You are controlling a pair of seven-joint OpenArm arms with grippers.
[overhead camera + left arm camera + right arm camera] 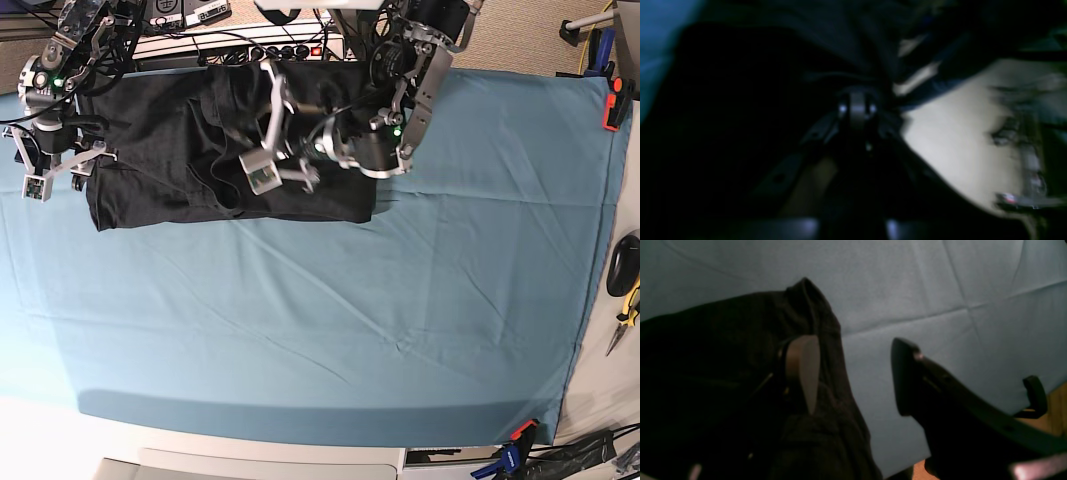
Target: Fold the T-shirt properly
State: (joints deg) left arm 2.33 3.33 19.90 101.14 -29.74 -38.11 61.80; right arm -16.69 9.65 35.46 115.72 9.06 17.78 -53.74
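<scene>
Left wrist view: blurry and dark. T-shirt fills the top and left as black cloth, folds bunching down toward the left gripper. Jaws look clenched tight together; cloth is gathered right at the tips, but the blur hides whether any is pinched, so can't tell. Pale floor to the right, a sliver of teal table cover at the left edge.

Right wrist view: T-shirt is a dark, wrinkled mass over the left half, one peaked fold standing up near top-centre, lying on the cover, which shows crease lines. Right gripper has jaws spread wide, nothing between them. One finger sits over the cloth at the shirt's edge, the other over bare cover; contact w/ cloth unclear.

Base view: T-shirt lies spread but rumpled along the table's far edge, toward the far-left corner, black side up, no print visible. Left gripper is high over the shirt's near-centre part. Right gripper hangs at the shirt's left edge. Rest of the cover is bare teal.
</scene>
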